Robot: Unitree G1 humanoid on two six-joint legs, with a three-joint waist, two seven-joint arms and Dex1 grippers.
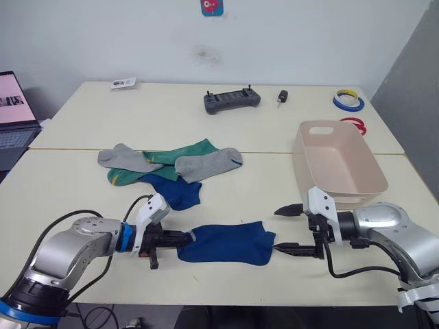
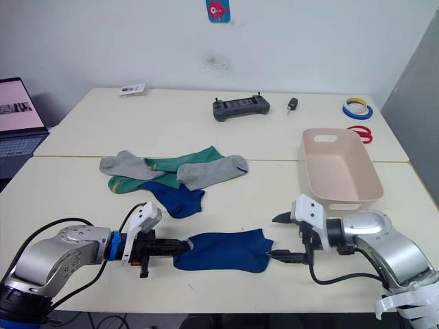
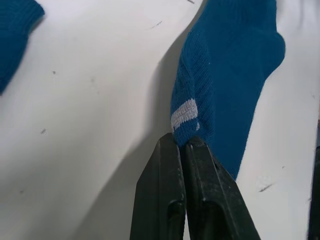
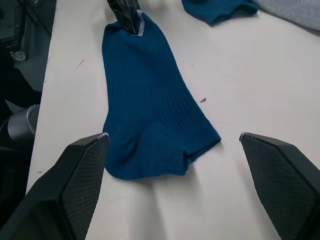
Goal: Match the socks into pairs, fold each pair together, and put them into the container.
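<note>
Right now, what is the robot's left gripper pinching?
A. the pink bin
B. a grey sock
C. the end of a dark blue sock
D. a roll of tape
C: the left gripper is shut on the end with the pale stripe of the dark blue sock lying flat at the front of the table, while the right gripper stands open at the sock's other end.

The counter carried a blue sock, a sock pile, the bin, a controller, tape rolls
</note>
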